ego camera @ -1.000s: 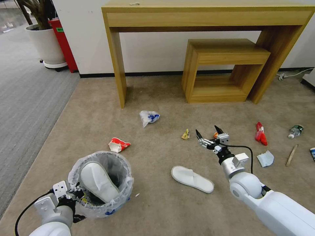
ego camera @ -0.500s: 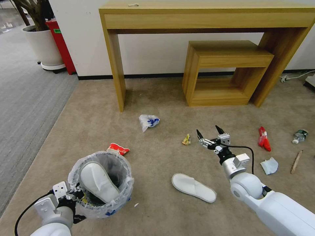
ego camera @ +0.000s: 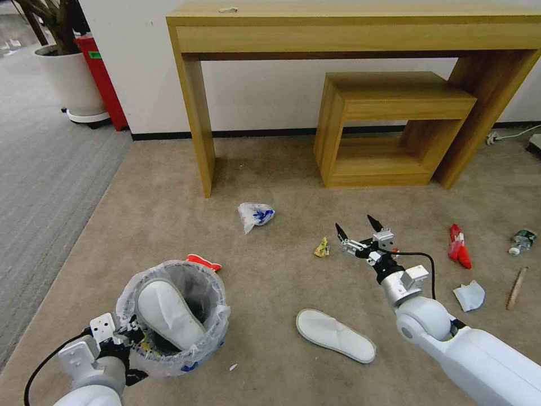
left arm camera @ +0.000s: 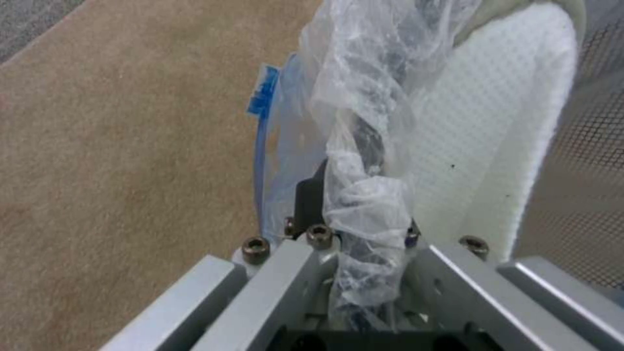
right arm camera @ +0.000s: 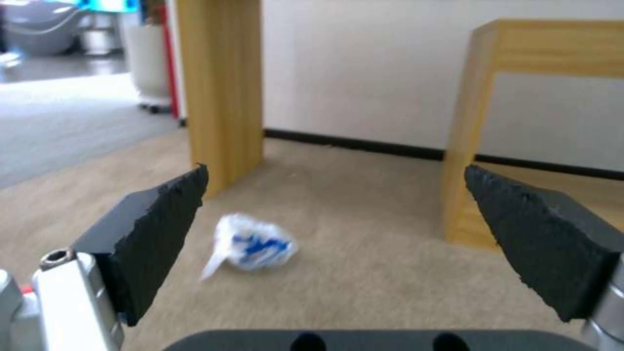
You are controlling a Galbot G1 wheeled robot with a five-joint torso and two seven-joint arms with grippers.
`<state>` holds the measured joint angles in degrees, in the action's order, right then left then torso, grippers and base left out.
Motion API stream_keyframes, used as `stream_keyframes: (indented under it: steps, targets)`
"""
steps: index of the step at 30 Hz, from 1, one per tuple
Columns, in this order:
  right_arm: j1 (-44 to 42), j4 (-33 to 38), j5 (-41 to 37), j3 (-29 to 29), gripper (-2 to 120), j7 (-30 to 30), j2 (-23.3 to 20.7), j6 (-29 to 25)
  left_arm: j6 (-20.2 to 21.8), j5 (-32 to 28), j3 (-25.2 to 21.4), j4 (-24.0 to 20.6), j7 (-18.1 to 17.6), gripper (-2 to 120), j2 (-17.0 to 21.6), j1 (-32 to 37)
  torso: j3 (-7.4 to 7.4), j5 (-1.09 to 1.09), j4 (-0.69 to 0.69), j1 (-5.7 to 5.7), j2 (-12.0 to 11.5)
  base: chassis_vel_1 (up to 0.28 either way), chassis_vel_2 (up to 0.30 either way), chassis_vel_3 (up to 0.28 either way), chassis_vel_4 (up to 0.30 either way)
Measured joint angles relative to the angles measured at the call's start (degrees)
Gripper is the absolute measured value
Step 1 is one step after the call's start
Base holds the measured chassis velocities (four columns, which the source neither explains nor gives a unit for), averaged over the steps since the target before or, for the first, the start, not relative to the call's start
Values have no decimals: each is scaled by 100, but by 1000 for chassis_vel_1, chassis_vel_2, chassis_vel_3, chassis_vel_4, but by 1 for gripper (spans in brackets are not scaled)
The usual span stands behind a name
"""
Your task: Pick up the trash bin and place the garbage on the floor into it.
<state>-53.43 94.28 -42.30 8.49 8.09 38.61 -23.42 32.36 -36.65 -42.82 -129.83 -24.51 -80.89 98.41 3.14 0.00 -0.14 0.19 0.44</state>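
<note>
My left gripper (ego camera: pixel 127 332) is shut on the near rim of the trash bin (ego camera: pixel 174 338), a small dark bin lined with a translucent bag; the left wrist view shows its fingers (left arm camera: pixel 305 239) pinching the bag and rim (left arm camera: pixel 364 146). A white slipper (ego camera: pixel 168 313) stands inside the bin. My right gripper (ego camera: pixel 358 228) hangs open above the floor (ego camera: pixel 270 270), near a yellow wrapper (ego camera: pixel 321 247). A second white slipper (ego camera: pixel 335 334) lies below that arm. The white-blue plastic bag (ego camera: pixel 255 214) lies ahead, seen between the open fingers (right arm camera: pixel 250 246).
A red wrapper (ego camera: pixel 203 262) peeks out behind the bin. To the right lie another red wrapper (ego camera: pixel 459 246), a pale tissue (ego camera: pixel 470 295), a small bottle (ego camera: pixel 521 241) and a wooden stick (ego camera: pixel 517 287). A wooden desk (ego camera: pixel 194 113) and low shelf (ego camera: pixel 389 129) stand against the wall.
The whole head view has shifted: the camera moved forward, so the floor litter sits lower and farther right. Both arms keep their pose, and the bin hides more of the red wrapper.
</note>
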Motion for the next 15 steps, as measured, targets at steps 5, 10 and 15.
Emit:
stream_keyframes:
  steps: [5, 10, 15]
  targets:
    - [158, -472, 3, 439, 100, -678, -297, -343, -18, 0, -9, 58, 2, 0, -49, -65, 0, -1, 0, 0, 0, 0, 0, 0, 0]
    - [185, -1045, 135, 627, 100, -1515, -470, -866, -31, 8, -7, 127, 4, 0, -82, -119, 0, 1, -1, 0, 0, 0, 0, 0, 0]
    - [74, -1607, 372, 769, 100, -2004, -641, -1311, -55, 33, 18, 184, 11, 0, -123, -172, 0, 1, -1, -1, 0, 0, 0, 0, 0]
